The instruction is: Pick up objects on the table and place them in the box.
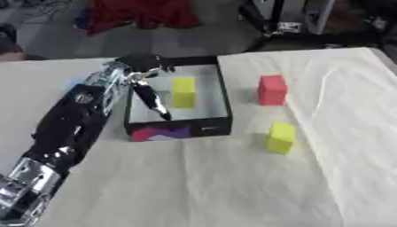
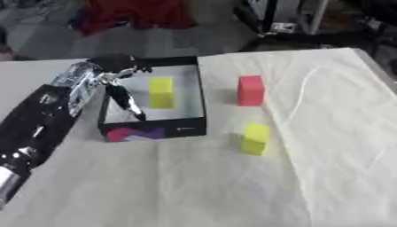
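A black-walled box (image 1: 225, 99) with a white floor stands at the middle left of the table. Inside it, a yellow block (image 1: 183, 92) stands upright. My left hand (image 1: 144, 66) hovers over the box's left rim, its straight fingers (image 1: 153, 103) pointing right over the box and holding nothing. To the right of the box a red block (image 1: 272, 90) sits on the white cloth. Nearer the front lies a second yellow block (image 1: 281, 138). My right hand shows in neither view.
The white cloth (image 1: 232, 186) covers the table and is creased toward the right edge. My left forearm (image 1: 74, 122) stretches along the table's left side. Beyond the far edge is a grey floor with red fabric (image 1: 139, 15) and dark equipment (image 1: 294, 17).
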You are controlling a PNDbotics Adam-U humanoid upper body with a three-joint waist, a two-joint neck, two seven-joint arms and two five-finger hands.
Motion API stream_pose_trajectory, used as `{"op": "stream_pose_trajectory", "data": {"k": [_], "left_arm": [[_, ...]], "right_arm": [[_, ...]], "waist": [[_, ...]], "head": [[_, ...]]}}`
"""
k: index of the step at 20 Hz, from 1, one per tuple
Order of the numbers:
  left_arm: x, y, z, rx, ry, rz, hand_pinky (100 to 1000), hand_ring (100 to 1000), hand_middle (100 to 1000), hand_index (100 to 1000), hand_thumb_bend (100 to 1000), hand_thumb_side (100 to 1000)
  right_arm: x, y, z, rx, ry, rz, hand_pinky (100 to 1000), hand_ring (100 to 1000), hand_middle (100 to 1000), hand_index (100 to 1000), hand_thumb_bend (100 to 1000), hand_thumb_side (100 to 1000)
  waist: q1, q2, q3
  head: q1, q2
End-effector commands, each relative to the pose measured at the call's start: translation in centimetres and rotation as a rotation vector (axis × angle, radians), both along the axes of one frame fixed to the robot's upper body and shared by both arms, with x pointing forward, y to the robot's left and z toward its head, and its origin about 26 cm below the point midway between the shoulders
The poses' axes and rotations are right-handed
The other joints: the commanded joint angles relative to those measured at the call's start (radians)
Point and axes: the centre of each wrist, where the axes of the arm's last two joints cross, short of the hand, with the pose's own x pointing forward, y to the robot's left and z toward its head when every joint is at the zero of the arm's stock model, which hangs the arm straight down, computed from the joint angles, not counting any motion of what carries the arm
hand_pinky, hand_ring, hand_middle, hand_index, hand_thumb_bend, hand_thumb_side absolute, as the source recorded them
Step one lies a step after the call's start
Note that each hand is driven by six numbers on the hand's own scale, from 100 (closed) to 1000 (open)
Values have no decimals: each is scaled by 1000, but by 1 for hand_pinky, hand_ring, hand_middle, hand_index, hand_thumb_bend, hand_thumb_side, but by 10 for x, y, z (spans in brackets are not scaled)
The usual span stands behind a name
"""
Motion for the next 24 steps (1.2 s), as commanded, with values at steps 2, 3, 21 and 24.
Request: {"op": "stream_pose_trajectory", "data": {"k": [2, 3, 21, 24], "left_arm": [[-9, 41, 83, -55, -154, 66, 832, 762, 782, 910, 1000, 587], [-12, 50, 96, -70, -180, 91, 831, 762, 782, 910, 1000, 588], [-10, 132, -2, -70, 142, 508, 828, 756, 773, 888, 894, 455], [-11, 135, -9, -66, 155, 510, 832, 759, 775, 888, 875, 447]], "right_arm": [[-2, -2, 9, -9, -31, 0, 765, 684, 638, 834, 100, 473], [-2, -2, 9, -10, -31, -1, 765, 684, 638, 835, 100, 473], [-2, -1, 8, -11, -26, 10, 766, 683, 638, 835, 100, 479], [-2, -1, 8, -9, -25, 11, 766, 683, 637, 835, 100, 480]], "waist": [[-3, -29, 8], [-2, -29, 11], [1, -25, 9], [3, -23, 3]], "head": [[-8, -2], [-9, -2], [-24, -2], [-25, -2]]}}
